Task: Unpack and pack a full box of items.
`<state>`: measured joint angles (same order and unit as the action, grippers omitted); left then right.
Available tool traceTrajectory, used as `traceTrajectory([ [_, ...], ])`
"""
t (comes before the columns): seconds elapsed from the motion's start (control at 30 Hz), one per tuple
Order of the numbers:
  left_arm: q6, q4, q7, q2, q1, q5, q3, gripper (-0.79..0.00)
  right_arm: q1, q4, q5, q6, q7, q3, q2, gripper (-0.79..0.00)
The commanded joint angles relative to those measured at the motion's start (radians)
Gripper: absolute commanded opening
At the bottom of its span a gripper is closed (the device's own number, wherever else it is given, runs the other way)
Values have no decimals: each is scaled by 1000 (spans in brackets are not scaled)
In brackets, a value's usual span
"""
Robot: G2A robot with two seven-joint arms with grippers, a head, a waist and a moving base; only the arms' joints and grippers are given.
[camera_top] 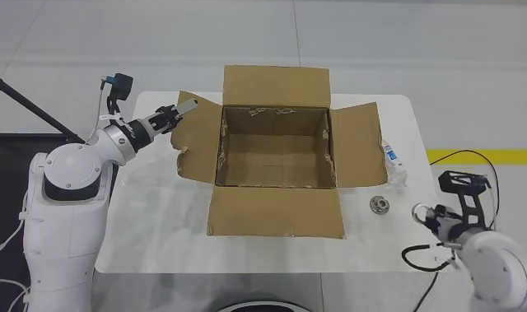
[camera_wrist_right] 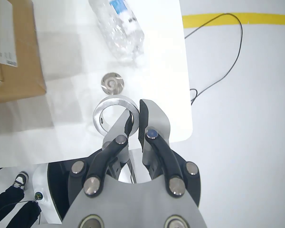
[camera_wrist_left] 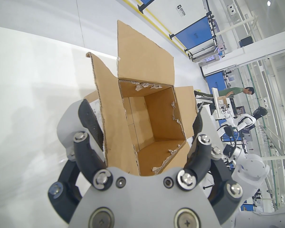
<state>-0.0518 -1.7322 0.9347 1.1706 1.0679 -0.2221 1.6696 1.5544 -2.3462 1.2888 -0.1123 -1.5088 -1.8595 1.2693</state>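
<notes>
Pinching the smooth metal ring [camera_wrist_right: 97,119] by its rim, the right pincer [camera_wrist_right: 135,122] hangs over the surface's [camera_wrist_right: 156,60] near right corner. The empty cardboard box [camera_top: 277,88] lies to its left, so packing probably means carrying the ring leftward. The left pincer [camera_wrist_left: 142,112], spread, straddles the box's ragged left flap.
</notes>
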Motion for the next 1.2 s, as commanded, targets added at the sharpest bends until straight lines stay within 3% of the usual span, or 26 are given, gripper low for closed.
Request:
traceTrajectory([
  [0.0, 0, 0, 0, 0, 0, 0, 0, 0, 32, 28, 24, -26, 20, 16, 2, -785],
  [0.37, 0, 0, 0, 0, 0, 0, 0, 0, 9, 232, 96, -136, 245, 144, 13, -785],
  [1.17, 0, 0, 0, 0, 0, 0, 0, 0, -101, 465, 75, -208, 328, 158, 19, -785],
])
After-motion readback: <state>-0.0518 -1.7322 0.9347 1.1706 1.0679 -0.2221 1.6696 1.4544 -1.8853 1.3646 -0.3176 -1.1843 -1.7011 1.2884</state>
